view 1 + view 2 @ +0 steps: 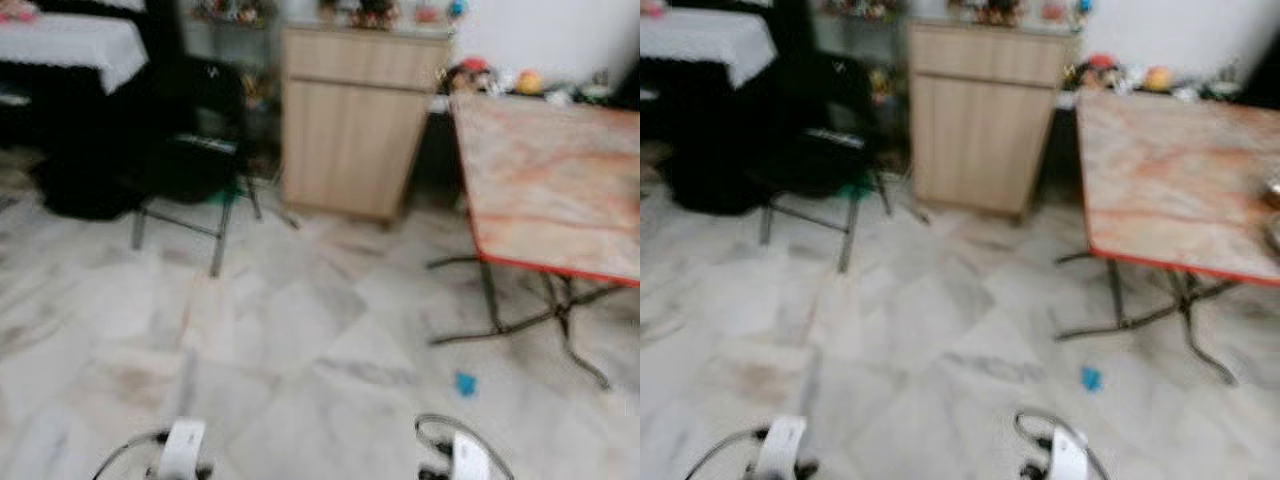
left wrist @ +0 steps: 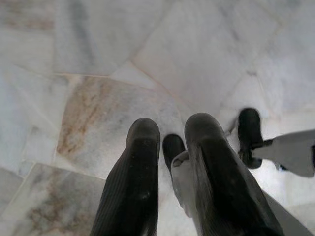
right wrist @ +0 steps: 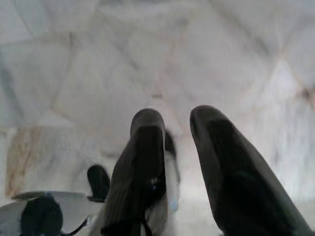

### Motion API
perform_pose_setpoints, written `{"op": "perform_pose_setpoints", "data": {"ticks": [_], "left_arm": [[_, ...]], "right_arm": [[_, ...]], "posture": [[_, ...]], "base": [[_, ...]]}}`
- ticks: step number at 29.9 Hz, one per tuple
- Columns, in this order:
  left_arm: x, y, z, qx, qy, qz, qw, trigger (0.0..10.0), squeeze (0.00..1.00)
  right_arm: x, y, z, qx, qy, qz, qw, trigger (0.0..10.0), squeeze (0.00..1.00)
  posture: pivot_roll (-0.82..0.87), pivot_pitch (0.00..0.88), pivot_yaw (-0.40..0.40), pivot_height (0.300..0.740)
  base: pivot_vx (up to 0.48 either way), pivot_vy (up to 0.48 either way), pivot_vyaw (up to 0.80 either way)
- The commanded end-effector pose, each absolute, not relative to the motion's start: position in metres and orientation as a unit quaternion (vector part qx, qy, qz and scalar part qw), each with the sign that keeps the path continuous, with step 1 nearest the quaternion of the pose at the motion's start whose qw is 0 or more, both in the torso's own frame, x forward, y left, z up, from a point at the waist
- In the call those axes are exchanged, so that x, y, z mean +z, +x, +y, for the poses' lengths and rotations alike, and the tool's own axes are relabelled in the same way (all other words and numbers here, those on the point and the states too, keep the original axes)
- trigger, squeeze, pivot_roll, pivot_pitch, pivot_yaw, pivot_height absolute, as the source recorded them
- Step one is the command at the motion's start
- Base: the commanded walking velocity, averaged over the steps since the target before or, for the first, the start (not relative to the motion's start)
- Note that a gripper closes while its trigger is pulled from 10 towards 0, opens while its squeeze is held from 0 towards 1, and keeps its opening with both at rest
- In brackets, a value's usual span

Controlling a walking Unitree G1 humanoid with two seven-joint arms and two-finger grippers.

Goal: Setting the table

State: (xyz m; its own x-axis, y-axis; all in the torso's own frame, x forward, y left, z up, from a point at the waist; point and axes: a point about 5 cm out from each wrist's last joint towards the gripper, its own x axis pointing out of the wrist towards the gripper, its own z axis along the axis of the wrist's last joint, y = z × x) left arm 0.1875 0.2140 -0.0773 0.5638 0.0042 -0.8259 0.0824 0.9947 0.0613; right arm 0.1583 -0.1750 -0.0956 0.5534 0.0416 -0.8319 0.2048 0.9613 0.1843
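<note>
Right of the wooden cabinet (image 1: 352, 120): folding table (image 1: 560, 185), red-edged marbled top, metal legs; target of the approach. Nearer than the cabinet: pale marble floor (image 1: 300, 340), one small blue scrap (image 1: 465, 383). Left of the cabinet: black chair (image 1: 195, 150).

Left gripper (image 2: 167, 147): hangs over floor, fingers slightly apart, empty. Right gripper (image 3: 177, 142): likewise parted, empty.

Advice: walk steadily to the table's near edge, halt before reaching; views are blurred.

Right eye view adds dishes (image 1: 1272, 205) at the table's right side.
</note>
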Motion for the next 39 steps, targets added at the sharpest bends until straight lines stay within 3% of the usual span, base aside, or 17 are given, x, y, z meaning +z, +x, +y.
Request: {"op": "perform_pose_setpoints", "data": {"ticks": [1, 6, 26, 34, 39], "left_arm": [[-0.079, 0.186, 0.210, -0.030, 0.057, 0.471, 0.880, 10.0, 0.00], [-0.078, 0.188, 0.211, -0.035, 0.073, 0.467, 0.881, 10.0, 0.00], [-0.072, 0.198, 0.214, -0.019, 0.062, 0.450, 0.891, 10.0, 0.00], [-0.072, 0.199, 0.211, -0.023, 0.060, 0.449, 0.891, 10.0, 0.00], [-0.072, 0.199, 0.211, -0.023, 0.060, 0.449, 0.891, 10.0, 0.00]], "right_arm": [[-0.095, 0.158, -0.182, -0.054, 0.122, 0.470, 0.873, 10.0, 0.00], [-0.095, 0.159, -0.182, -0.057, 0.126, 0.467, 0.874, 10.0, 0.00], [-0.093, 0.162, -0.185, -0.066, 0.127, 0.459, 0.877, 10.0, 0.00], [-0.093, 0.162, -0.187, -0.062, 0.118, 0.460, 0.878, 10.0, 0.00], [-0.092, 0.162, -0.191, -0.068, 0.119, 0.457, 0.879, 10.0, 0.00]], "posture": [[0.09, 0.000, -0.042, 0.740], [0.09, 0.000, -0.043, 0.740], [0.10, 0.000, -0.042, 0.740], [0.10, 0.000, -0.045, 0.740], [0.10, 0.000, -0.046, 0.740]], "base": [[0.000, 0.000, 0.00], [0.000, -0.051, 0.00], [0.000, -0.480, 0.00], [0.000, -0.480, -0.75], [0.000, -0.480, 0.00]]}}
